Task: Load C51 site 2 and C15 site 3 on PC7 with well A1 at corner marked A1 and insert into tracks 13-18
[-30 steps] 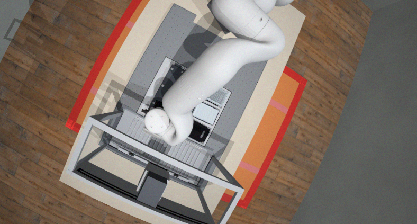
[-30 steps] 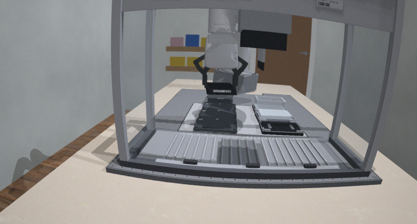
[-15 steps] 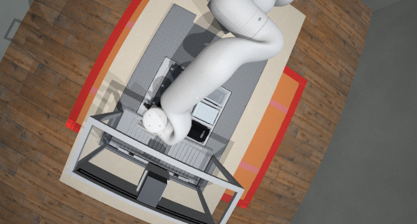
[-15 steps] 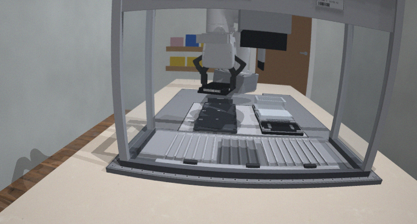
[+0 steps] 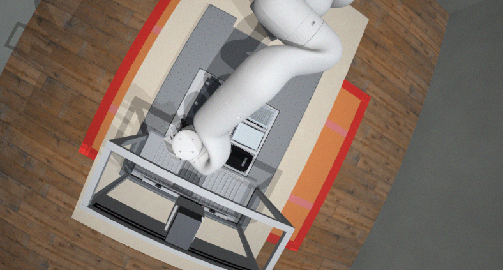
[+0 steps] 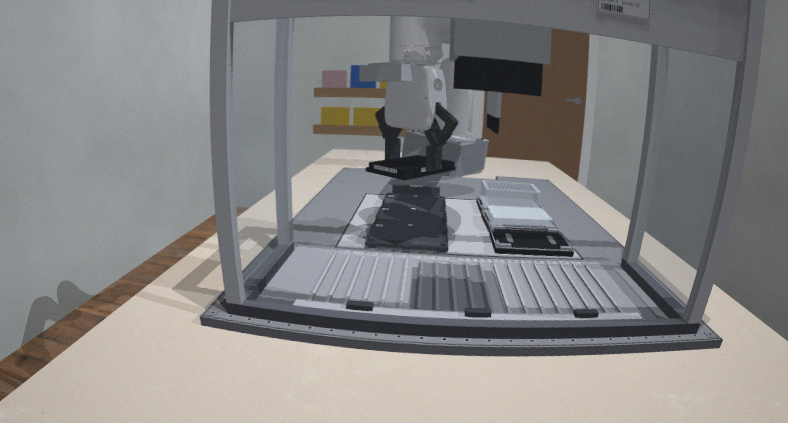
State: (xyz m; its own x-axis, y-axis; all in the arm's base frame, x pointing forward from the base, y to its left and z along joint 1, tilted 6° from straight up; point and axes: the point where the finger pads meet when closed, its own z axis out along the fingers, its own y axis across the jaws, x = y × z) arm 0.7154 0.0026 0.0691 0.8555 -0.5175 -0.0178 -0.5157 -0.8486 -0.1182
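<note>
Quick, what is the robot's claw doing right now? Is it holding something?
Gripper: closed on a black plate, holding it in the air above the dark carrier on the apron.

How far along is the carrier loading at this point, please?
Done: one nest stands empty. In hand: the hand holds a black plate above carrier PC7, not yet seated. Left: seating it, loading the second plate, then pushing PC7, now on the apron, into the rails.
</note>
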